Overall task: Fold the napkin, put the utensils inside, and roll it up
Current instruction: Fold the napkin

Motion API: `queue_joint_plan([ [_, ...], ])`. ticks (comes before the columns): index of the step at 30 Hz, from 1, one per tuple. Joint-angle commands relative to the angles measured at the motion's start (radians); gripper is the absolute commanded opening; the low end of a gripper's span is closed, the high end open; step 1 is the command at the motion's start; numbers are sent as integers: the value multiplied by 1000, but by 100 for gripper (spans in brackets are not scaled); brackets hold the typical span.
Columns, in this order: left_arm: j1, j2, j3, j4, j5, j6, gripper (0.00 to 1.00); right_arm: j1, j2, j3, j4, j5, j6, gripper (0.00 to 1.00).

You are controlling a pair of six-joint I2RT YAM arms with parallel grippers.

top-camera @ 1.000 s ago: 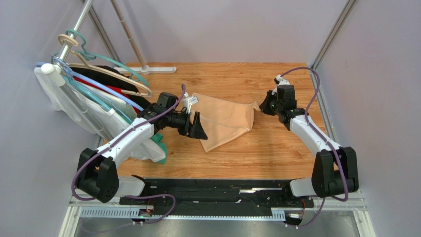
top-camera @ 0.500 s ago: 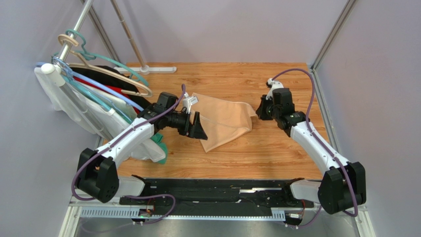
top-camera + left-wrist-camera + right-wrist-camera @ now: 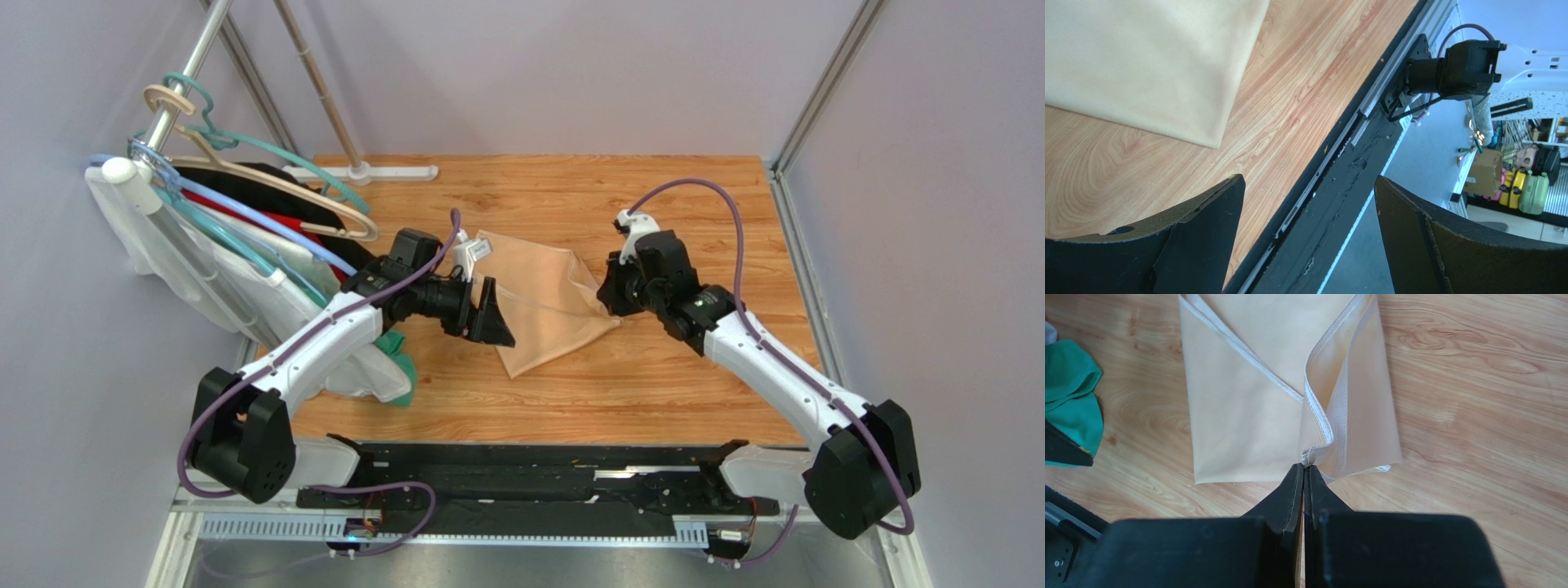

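Right wrist alone shows right gripper (image 3: 1303, 471) pinching the napkin (image 3: 1241, 416).

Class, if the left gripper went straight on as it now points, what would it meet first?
The left gripper would probably meet the bare table beside the napkin, not the napkin itself; depth is unclear.

Overhead camera faces down; both close wrist views share the napkin (image 3: 552, 300).

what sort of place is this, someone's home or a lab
Probably a robotics lab test cell: a left arm and right arm bolted at a wooden table, plain grey panels around it, garments on hangers as props.
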Motion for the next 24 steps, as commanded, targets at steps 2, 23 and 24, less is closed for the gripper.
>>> queue_joint_plan([
  [2,22,-22,11,0,7,-6,87,92,22,37,34,34,45,0],
  [23,22,-19,11,-10,-8,-6,87,328,278,36,223,88,171,0],
  [24,22,-19,12,-10,-8,-8,87,332,287,34,227,85,172,0],
])
